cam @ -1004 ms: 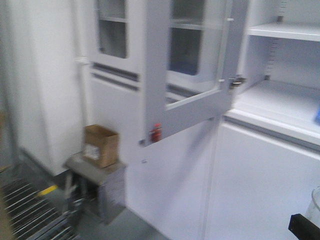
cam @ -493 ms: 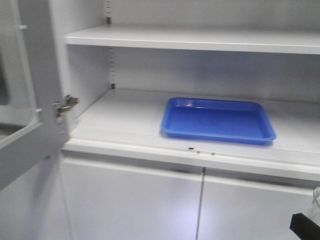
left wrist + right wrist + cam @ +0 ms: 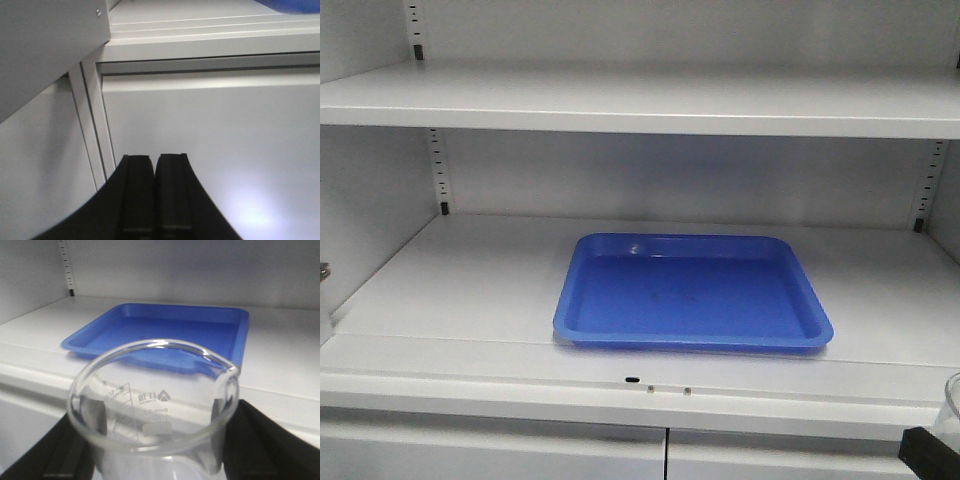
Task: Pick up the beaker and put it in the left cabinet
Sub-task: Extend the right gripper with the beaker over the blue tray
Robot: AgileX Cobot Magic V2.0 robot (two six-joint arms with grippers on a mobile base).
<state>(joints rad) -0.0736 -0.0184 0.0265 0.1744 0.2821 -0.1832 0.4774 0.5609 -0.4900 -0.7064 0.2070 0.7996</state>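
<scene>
The clear glass beaker (image 3: 150,405) stands upright between the two black fingers (image 3: 270,445) of my right gripper (image 3: 157,440), which is shut on it. Its rim (image 3: 953,398) shows at the front view's bottom right corner, above the black gripper (image 3: 928,455). It is in front of and below the edge of the left cabinet's lower open shelf (image 3: 460,290). The cabinet is light grey with slotted uprights (image 3: 440,170). My left gripper (image 3: 155,159) is shut and empty, pointing at a grey lower cabinet door (image 3: 210,150).
A blue shallow tray (image 3: 690,290) lies in the middle of the shelf, also in the right wrist view (image 3: 165,330). An upper shelf (image 3: 640,105) runs above it. Closed lower doors (image 3: 490,455) sit below the shelf edge.
The view has swung right and closer to the cabinet: the open glass door and floor have left the picture, and the shelf with the blue tray is now centred. The beaker stays held.
</scene>
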